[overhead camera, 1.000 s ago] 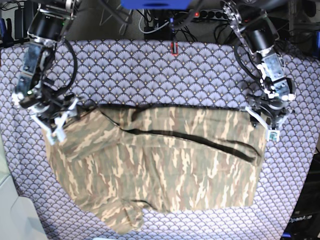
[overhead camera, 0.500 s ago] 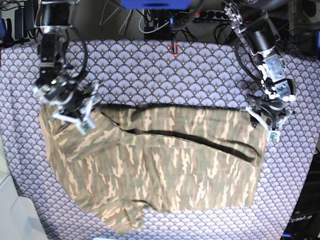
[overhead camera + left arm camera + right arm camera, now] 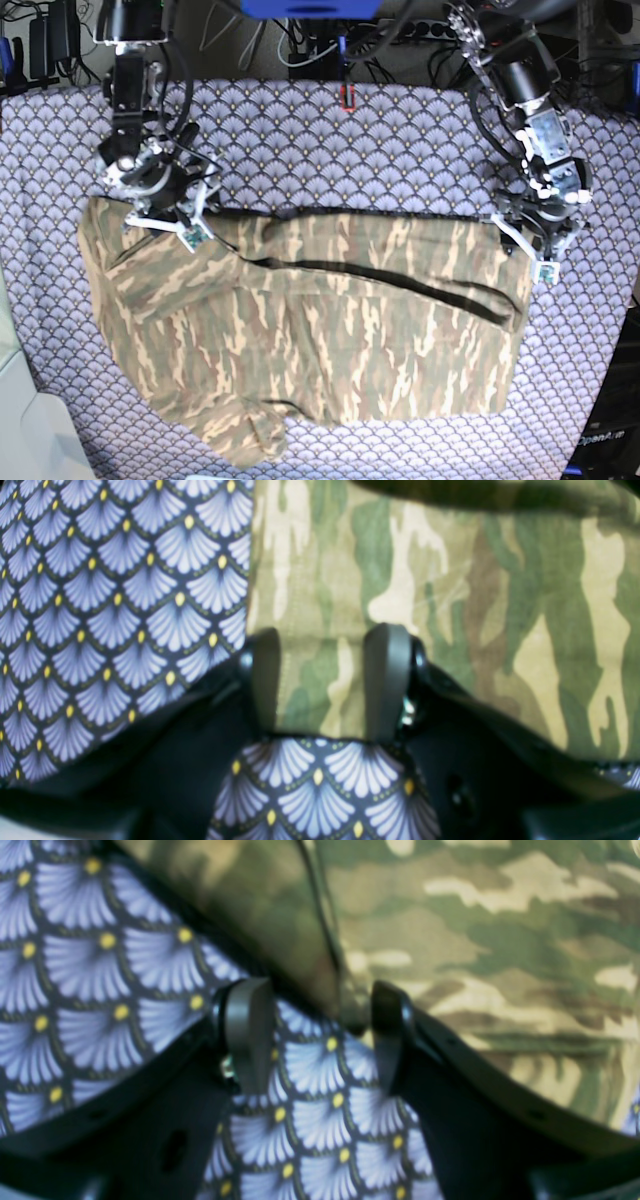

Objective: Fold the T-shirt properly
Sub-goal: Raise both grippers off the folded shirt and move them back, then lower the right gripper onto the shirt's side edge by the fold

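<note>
The camouflage T-shirt (image 3: pixel 330 330) lies spread across the purple scallop tablecloth (image 3: pixel 320 150), with a dark fold line running across its middle. My left gripper (image 3: pixel 528 250) is at the shirt's upper right corner. In the left wrist view the gripper (image 3: pixel 325 680) is open, and the shirt's corner (image 3: pixel 450 580) lies flat below the fingers (image 3: pixel 387 675). My right gripper (image 3: pixel 165 222) is at the shirt's upper left shoulder. In the right wrist view the gripper (image 3: pixel 317 1035) is open, and a raised fold of the shirt (image 3: pixel 475 930) lies below the fingers (image 3: pixel 247 1035).
A small red object (image 3: pixel 347 97) stands at the table's back edge, with cables and a power strip (image 3: pixel 420 30) behind it. A white surface (image 3: pixel 20 420) borders the lower left corner. The tablecloth also shows in both wrist views (image 3: pixel 100 580) (image 3: pixel 75 965).
My right arm moved right and back, from the shirt's left sleeve to its upper left shoulder. The sleeve now lies spread out to the left. The left arm has not moved.
</note>
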`<state>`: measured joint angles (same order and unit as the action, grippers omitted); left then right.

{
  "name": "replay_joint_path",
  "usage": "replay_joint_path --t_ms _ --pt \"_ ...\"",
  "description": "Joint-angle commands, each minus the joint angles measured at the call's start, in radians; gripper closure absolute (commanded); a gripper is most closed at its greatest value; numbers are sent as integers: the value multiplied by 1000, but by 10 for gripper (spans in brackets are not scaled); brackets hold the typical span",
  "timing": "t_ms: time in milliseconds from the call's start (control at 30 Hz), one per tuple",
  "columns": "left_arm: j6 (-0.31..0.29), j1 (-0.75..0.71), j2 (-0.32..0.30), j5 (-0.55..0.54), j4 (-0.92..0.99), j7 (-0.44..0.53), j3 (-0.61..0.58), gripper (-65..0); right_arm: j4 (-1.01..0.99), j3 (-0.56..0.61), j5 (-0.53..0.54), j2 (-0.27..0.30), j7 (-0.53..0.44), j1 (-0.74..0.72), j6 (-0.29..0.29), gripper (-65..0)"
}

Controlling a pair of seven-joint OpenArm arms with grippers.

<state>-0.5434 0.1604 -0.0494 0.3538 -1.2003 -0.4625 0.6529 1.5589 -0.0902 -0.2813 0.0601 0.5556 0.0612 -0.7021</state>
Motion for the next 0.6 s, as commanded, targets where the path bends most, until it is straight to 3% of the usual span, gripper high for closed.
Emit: replay_joint_path --t_ms 0,567 --pt "-1 8 -5 11 -8 -18 0 -278 10 -3 4 5 -24 -13 4 -323" --pt "-1 9 0 11 -8 -17 0 -277 39 -3 -5 34 -21 -24 4 -322"
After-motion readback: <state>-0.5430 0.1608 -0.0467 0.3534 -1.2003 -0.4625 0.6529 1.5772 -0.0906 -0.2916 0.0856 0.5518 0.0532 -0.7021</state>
